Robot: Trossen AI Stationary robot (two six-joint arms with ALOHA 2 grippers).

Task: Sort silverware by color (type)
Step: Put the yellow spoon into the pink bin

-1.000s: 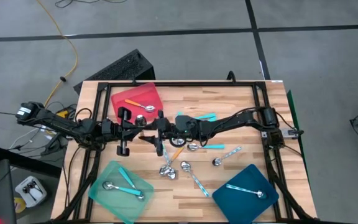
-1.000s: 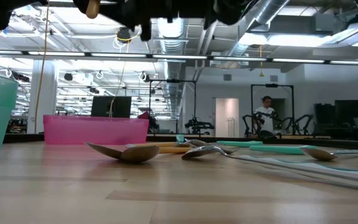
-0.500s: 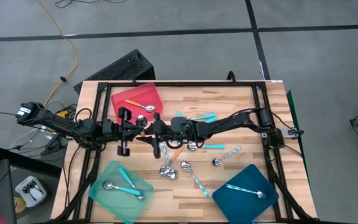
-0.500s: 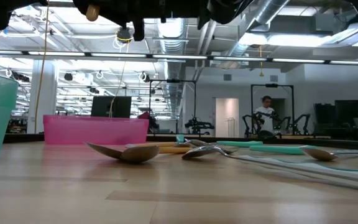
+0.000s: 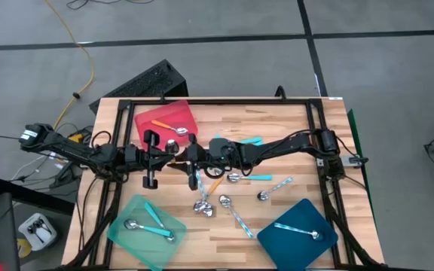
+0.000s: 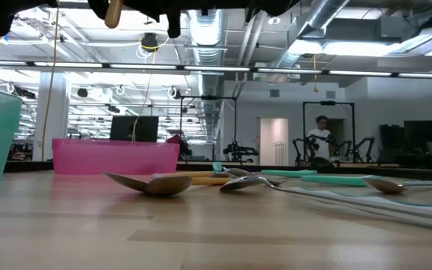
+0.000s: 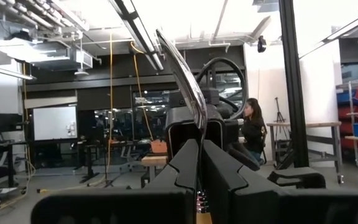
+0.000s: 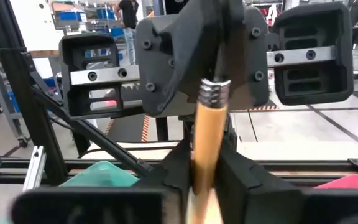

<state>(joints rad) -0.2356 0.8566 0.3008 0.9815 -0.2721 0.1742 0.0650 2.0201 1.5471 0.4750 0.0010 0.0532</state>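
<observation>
Above mid-table, both tools (image 5: 181,156) pinch one orange spoon (image 8: 207,134).

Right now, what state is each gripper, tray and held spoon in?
orange spoon: held above the table by both grippers
left gripper: shut on its metal end
right gripper: shut on its handle
red tray: one spoon inside
mint-green tray: two spoons inside
dark-blue tray: one spoon inside
</observation>
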